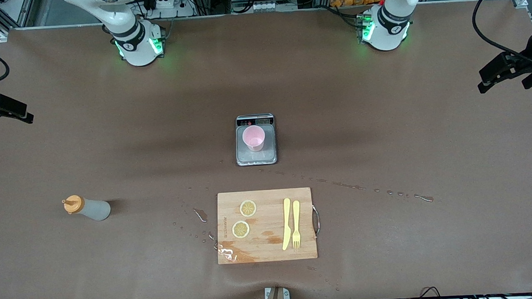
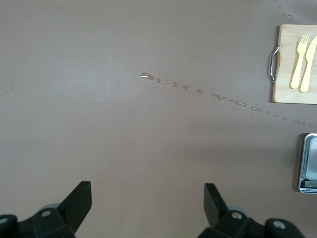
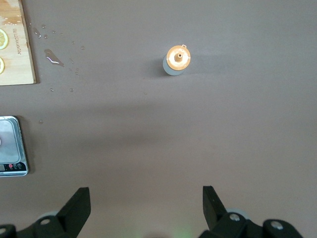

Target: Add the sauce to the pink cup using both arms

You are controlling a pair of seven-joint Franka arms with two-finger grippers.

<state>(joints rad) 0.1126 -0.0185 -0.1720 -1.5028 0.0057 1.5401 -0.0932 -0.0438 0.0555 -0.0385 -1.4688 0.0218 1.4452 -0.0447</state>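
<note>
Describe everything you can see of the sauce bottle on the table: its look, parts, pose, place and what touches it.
The sauce bottle is small, with a translucent whitish plastic-looking body and an orange nozzle cap. It stands upright on the brown table, toward the right arm's end, apart from the wooden cutting board and nearer the front camera than the grey scale. Only the table touches it; no gripper holds it. The right wrist view looks down onto its cap.

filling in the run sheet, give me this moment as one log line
phase: not started | sauce bottle: upright on table, right arm's end | pink cup: on scale | left gripper: open, empty | right gripper: open, empty
</note>
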